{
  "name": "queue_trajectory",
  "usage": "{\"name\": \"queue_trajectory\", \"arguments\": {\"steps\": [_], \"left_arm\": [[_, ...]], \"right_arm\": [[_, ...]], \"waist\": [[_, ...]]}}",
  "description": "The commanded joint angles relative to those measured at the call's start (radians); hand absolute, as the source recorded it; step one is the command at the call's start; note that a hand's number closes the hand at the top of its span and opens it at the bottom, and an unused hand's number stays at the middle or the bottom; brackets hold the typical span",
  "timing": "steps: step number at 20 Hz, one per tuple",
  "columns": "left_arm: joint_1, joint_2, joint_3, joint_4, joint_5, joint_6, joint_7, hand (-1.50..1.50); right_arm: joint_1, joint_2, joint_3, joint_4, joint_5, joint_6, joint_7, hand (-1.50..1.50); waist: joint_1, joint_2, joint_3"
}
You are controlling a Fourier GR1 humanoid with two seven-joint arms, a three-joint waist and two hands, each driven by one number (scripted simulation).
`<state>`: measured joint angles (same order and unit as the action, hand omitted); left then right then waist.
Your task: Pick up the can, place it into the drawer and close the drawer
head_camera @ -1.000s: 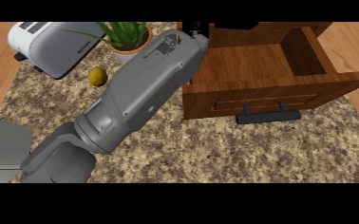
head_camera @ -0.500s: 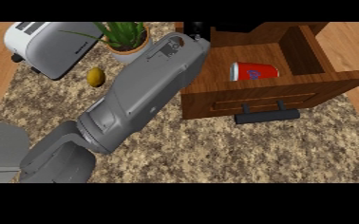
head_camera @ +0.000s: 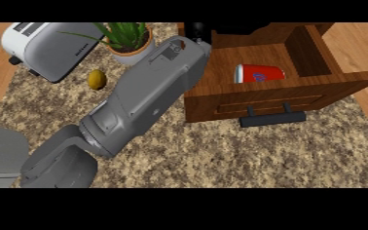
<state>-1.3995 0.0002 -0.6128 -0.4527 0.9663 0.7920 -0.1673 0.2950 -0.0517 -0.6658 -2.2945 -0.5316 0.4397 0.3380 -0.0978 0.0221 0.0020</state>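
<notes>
A red can (head_camera: 259, 73) lies on its side inside the open wooden drawer (head_camera: 215, 66), towards its front, with nothing touching it. The drawer's black handle (head_camera: 273, 118) sticks out at the front. My left forearm (head_camera: 144, 97) runs from the lower left up to the drawer's back left corner. Only a small black part of the left hand (head_camera: 198, 29) shows there, left of and behind the can and apart from it. The right hand is out of view.
A silver toaster (head_camera: 43, 46) stands at the back left. Next to it is a potted green plant (head_camera: 126, 41), with a small yellow-brown fruit (head_camera: 97, 79) in front. Speckled counter lies before the drawer. A grey arm part (head_camera: 9, 151) shows at the left edge.
One second ago no can showed in the drawer. Half a second ago it lay there on its side, free of the hand, and it has stayed put. The left forearm has barely moved.
</notes>
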Motion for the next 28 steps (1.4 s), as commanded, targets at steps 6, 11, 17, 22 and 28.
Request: {"name": "queue_trajectory", "arguments": {"steps": [6,11,17,22,28], "left_arm": [[-0.007,0.000,0.026,-0.005,0.050,-0.016,-0.081,-1.50],[0.013,0.000,0.011,-0.028,0.059,-0.041,-0.138,-1.50],[-0.026,0.000,0.005,-0.048,0.089,0.022,-0.130,-1.50],[-0.028,0.000,0.009,-0.067,0.109,0.021,-0.107,-1.50],[-0.001,0.016,0.024,-0.057,0.072,-0.023,-0.072,-1.50]], "right_arm": [[-0.045,-0.051,-0.001,-0.129,0.230,0.089,-0.147,-1.50],[-0.103,-0.036,0.071,-0.151,0.364,0.078,-0.185,-1.50],[-0.222,-0.068,0.216,-0.137,0.642,0.065,-0.207,-1.50],[-0.268,-0.038,0.393,-0.062,0.934,0.032,-0.274,-1.50],[-0.438,-0.049,0.546,0.122,1.199,-0.094,-0.284,-1.50]], "waist": [[0.023,0.001,-0.001],[0.049,-0.005,-0.002],[0.068,-0.005,-0.001],[0.085,-0.008,-0.001],[0.118,-0.017,-0.003]]}}
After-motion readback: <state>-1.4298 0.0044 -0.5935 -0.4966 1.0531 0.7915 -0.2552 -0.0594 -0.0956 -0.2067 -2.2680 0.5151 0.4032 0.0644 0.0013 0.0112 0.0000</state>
